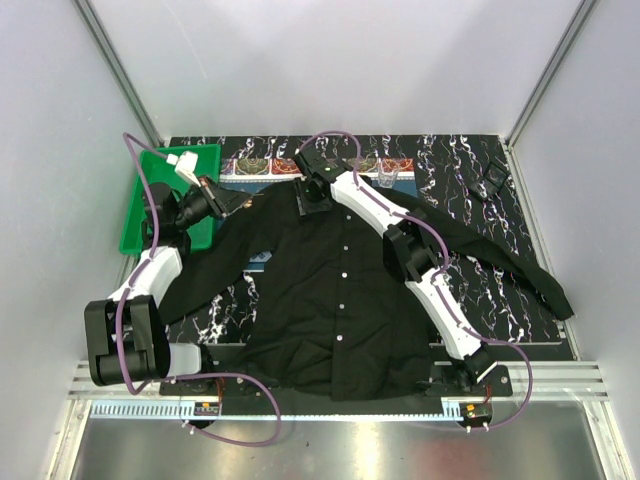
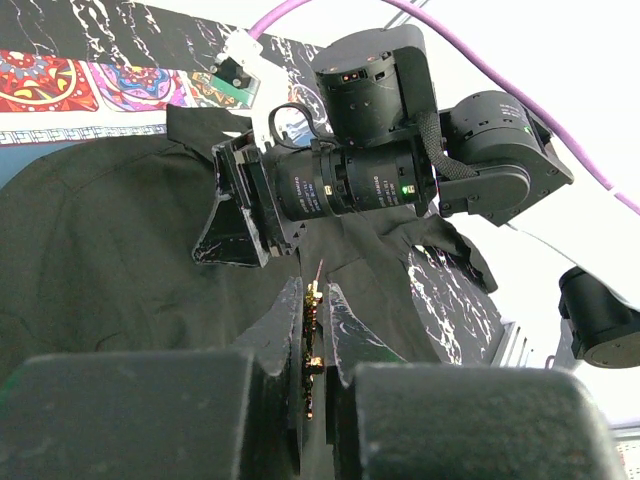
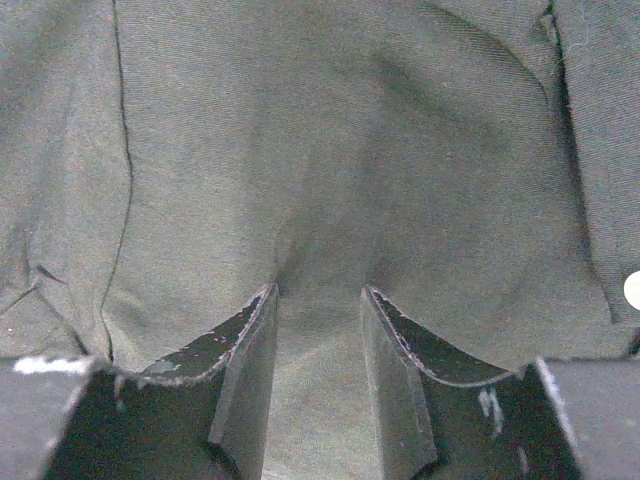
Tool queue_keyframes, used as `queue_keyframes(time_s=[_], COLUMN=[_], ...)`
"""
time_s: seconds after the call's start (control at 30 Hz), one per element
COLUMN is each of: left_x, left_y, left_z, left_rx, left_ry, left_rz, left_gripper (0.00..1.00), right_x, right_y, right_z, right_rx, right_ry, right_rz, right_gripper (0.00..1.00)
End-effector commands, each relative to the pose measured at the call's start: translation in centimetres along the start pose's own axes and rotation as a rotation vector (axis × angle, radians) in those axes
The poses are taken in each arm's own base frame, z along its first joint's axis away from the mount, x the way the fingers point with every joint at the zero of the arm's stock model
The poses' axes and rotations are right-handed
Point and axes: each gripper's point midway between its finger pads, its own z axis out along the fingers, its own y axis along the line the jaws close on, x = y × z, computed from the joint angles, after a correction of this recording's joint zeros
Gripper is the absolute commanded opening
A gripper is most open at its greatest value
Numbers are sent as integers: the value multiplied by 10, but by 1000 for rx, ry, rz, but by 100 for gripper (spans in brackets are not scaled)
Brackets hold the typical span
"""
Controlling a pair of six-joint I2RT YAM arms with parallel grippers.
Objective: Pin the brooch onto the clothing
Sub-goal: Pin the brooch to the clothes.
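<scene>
The black shirt [image 1: 340, 290] lies spread front-up on the table. My left gripper [image 1: 238, 203] hovers by the shirt's left shoulder. In the left wrist view it [image 2: 314, 290] is shut on the small golden brooch [image 2: 313, 335], held edge-on, its thin pin pointing out toward the cloth. My right gripper [image 1: 312, 195] is down on the shirt near the collar and also shows in the left wrist view [image 2: 240, 215], just beyond the pin. In the right wrist view it [image 3: 320, 295] holds nothing between its open fingers [image 3: 245, 340].
A green tray [image 1: 140, 210] stands at the far left. A red and blue patterned placemat [image 1: 262, 166] and a small clear cup [image 1: 388, 180] lie behind the collar. A white shirt button [image 3: 632, 290] shows at right. The right sleeve stretches to the table's right edge.
</scene>
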Motion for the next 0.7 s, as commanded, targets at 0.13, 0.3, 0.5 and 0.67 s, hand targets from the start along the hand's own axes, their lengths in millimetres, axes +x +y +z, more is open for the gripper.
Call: queue_keyframes(time_s=[0.13,0.3,0.5,0.67], left_x=[-6,-6,-6,2], left_y=[-4,0,-3,-9], left_z=[2,3,3,9], left_rx=[44,40,46,70], left_ry=[-14,-14,-5,19], left_rz=[73,70,84,98], left_gripper=[0,0,0,0], right_x=[-42,-46,-26,-5], right_y=[7,1,-37,-95], right_z=[-48,-58,-91,-129], right_rx=[40,50,73,155], right_ry=[-153,-161,-77,-72], right_rz=[-39,-63,-46,30], right_gripper=[45,47,47,48])
